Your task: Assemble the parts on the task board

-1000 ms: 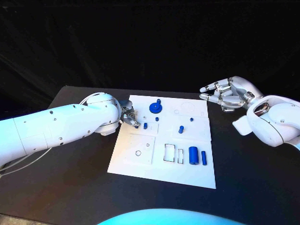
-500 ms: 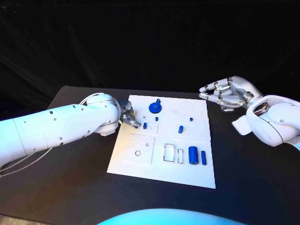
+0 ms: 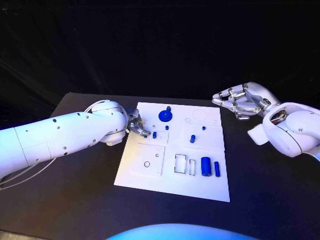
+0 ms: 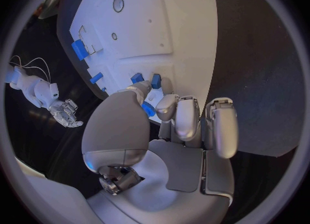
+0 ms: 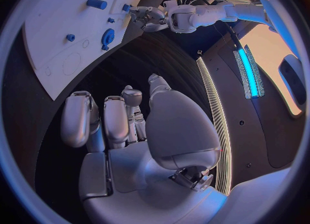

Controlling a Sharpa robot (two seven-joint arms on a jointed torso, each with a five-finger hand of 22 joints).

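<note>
Left hand (image 3: 137, 125) sits at the left edge of the task board (image 3: 147, 172), fingertips above the white plate. In the left wrist view the thumb and a finger close toward each other at a small blue part (image 4: 148, 109). Most of that part shows just past the fingertips, but whether it is actually pinched or only touched cannot be told. Two more small blue pieces (image 4: 146, 79) lie just past the fingertips, partly hidden behind them.

Right hand (image 3: 242, 101) hangs beyond the board's far right corner, over the black table (image 3: 73, 190), clear of the board. Fingers curled loosely and apart, nothing in them; the right wrist view confirms bare palm and fingers (image 5: 106, 121).

On the board, head view:
- blue gear-like part (image 3: 165, 116) near the far edge, with a tiny blue piece just beyond it
- short blue peg (image 3: 193, 138) about mid-board
- large blue cylinder (image 3: 205, 165) lying in the near right section, thin blue pin (image 3: 217, 168) just beside it
- small ring (image 3: 146, 163) in the near left section, too small to make out further
</note>
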